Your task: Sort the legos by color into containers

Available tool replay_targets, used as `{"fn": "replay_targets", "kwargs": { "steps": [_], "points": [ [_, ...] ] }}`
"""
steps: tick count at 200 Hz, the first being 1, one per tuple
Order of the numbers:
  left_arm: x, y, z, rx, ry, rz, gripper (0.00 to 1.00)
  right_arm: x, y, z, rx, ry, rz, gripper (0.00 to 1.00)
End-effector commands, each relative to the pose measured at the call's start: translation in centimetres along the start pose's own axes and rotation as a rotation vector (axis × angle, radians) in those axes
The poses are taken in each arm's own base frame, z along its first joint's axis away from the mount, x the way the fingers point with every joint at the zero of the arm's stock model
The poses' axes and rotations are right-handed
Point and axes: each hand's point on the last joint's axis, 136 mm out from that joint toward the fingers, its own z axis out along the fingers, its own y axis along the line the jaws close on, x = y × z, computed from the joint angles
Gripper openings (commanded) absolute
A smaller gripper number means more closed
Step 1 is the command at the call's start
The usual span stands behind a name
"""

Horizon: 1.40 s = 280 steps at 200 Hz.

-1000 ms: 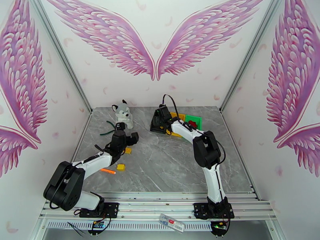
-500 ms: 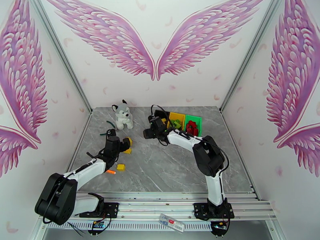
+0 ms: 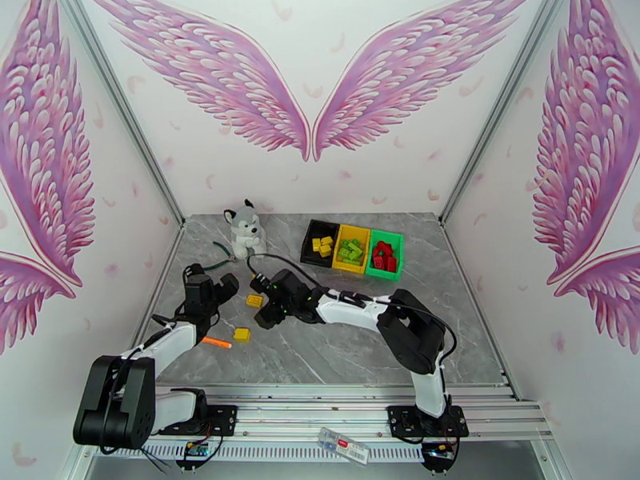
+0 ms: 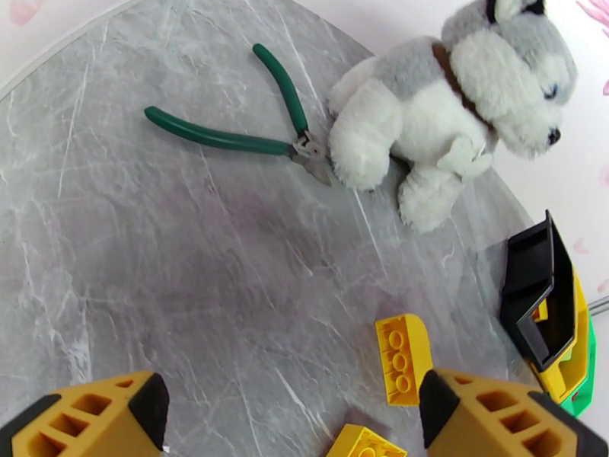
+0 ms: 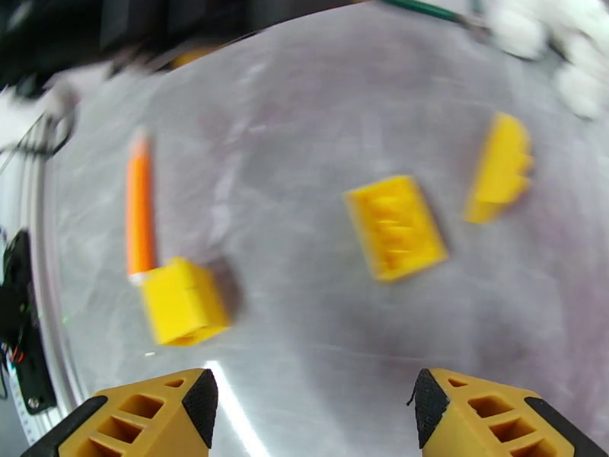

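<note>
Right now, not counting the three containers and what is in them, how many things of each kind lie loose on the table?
yellow legos: 3
orange marker: 1
green-handled pliers: 1
plush husky: 1
Total: 6

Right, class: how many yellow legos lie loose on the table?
3. One yellow lego beside the orange marker, a second in the middle, a third nearer the plush husky. More may be hidden.
</note>
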Motion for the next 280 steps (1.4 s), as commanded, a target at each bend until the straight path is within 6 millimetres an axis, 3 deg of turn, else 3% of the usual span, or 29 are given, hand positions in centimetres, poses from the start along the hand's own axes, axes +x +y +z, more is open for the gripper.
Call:
{"fn": "replay_targets", "kwargs": {
  "steps": [1,20,46,109,173,212,246,280],
  "points": [
    [-0.5,0.1,-0.7,0.056,-0.016,-0.057,0.93,-0.5,2.5,1.2,-0.069,-0.005,-0.103,0.72],
    [-0.8,1.1,-0.8,0.054,-0.024,-0.094,0.93,-0.4,4.4,2.0,-0.097,0.010,-0.149,0.70],
    [-1.2,2.0,-0.9,0.062,-0.033,-0.136,0.93,0.0,5.5,3.3,-0.094,0.040,-0.188,0.68],
    [-1.8,2.7,-0.9,0.093,-0.035,-0.188,0.93,0.9,5.7,5.8,-0.079,0.091,-0.214,0.63],
    [-1.9,2.9,-0.7,0.109,-0.029,-0.204,0.94,1.8,4.7,8.2,-0.037,0.134,-0.216,0.52],
    [-1.9,2.8,-0.6,0.115,-0.023,-0.209,0.94,1.9,4.6,8.4,-0.031,0.128,-0.213,0.43],
    [-1.8,2.9,-0.3,0.115,-0.018,-0.212,0.94,1.8,4.3,8.1,-0.018,0.119,-0.208,0.30],
    [-1.6,2.8,0.0,0.124,-0.010,-0.216,0.93,0.6,3.4,6.4,0.003,0.067,-0.180,0.21]
  ]
}}
